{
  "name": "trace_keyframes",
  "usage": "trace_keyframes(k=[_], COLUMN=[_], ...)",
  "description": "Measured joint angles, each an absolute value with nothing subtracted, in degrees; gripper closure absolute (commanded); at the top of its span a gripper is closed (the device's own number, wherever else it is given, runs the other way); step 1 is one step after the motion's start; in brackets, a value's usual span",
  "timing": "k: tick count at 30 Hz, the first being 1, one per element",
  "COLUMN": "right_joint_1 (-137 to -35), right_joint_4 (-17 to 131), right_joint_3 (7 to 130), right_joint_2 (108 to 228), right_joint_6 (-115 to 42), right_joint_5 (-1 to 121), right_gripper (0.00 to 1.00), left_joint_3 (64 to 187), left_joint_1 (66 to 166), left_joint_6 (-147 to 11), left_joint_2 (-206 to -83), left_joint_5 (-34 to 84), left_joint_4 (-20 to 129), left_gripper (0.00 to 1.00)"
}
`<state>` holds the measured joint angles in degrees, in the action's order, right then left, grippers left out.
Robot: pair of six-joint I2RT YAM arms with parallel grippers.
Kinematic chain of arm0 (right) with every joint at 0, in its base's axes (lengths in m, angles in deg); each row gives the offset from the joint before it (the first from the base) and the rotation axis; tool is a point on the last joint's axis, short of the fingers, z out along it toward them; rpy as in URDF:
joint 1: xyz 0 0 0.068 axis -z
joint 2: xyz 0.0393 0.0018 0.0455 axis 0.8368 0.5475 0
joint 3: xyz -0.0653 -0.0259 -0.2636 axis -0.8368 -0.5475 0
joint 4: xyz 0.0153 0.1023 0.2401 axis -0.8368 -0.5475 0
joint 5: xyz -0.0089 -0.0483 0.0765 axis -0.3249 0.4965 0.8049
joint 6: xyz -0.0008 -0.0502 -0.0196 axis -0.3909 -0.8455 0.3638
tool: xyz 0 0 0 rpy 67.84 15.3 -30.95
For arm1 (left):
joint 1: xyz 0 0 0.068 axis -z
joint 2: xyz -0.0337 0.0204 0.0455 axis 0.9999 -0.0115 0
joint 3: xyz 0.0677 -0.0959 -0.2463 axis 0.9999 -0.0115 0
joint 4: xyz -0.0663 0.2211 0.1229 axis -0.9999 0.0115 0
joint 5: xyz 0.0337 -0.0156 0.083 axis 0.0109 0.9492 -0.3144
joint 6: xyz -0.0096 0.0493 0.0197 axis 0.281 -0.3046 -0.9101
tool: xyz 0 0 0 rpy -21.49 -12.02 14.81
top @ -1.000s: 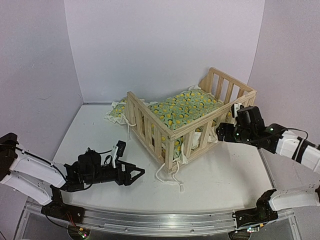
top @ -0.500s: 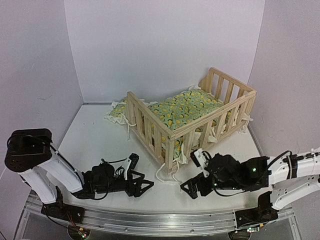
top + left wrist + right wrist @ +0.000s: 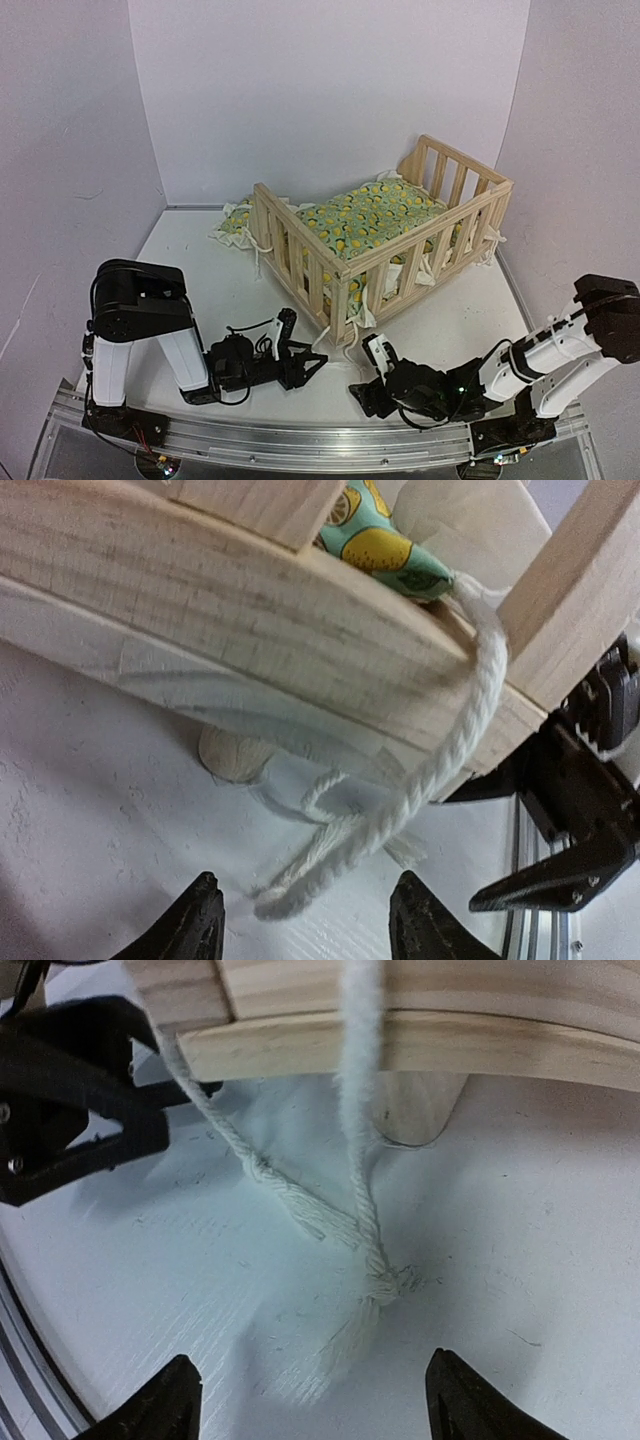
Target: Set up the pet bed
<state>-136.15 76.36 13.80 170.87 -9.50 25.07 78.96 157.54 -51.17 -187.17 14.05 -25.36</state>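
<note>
A: Where's the pet bed?
B: Toward the back of the table, cushion inside. Both hands sit low at its near corner, the left hand and right hand spread wide, holding nothing.
A: Risk?
B: I'd say 2 hands this close could collide, or snag the loose tie cords and drag it askew.

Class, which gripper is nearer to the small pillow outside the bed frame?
Left. The left gripper sits near the front corner of the frame, on the pillow side; the right gripper lies further right, past that corner.
</note>
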Motion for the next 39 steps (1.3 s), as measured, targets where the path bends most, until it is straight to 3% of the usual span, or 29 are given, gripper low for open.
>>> trace_keyframes(k=[6,12,13,18,26,31,39], right_joint_1=[-137.86,-137.92,-137.97,-138.84,-151.02,-152.52,-151.08], right_joint_4=[76.77,76.12,75.94,74.17,63.27,61.84,67.81], right_joint_3=[17.54,18.7,18.7,18.63,21.96,26.35,37.82], right_joint_2=[178.46,182.17,182.22,180.18,161.93,152.51,155.84], right_joint_6=[-7.71,-5.02,-4.67,-4.01,-8.65,-14.29,-25.13], right_joint_5=[20.29,16.11,15.48,13.88,14.21,15.5,11.5], right_gripper=[0.52,0.97,1.0,1.0,1.0,1.0,1.0], left_joint_3=[81.06,81.6,81.6,80.62,74.89,73.89,74.02], left_joint_1=[157.54,157.54,157.54,157.54,157.57,158.44,161.83], left_joint_6=[-52.89,-55.71,-56.04,-57.26,-56.48,-54.99,-53.5], left_joint_2=[-190.06,-190.93,-190.91,-190.04,-182.36,-178.43,-177.07], left_joint_5=[11.58,11.4,11.56,11.89,12.56,13.22,12.45], left_joint_4=[-27.92,-28.09,-28.16,-28.22,-27.57,-26.6,-25.14], left_gripper=[0.57,0.78,0.82,0.88,0.89,0.88,0.87])
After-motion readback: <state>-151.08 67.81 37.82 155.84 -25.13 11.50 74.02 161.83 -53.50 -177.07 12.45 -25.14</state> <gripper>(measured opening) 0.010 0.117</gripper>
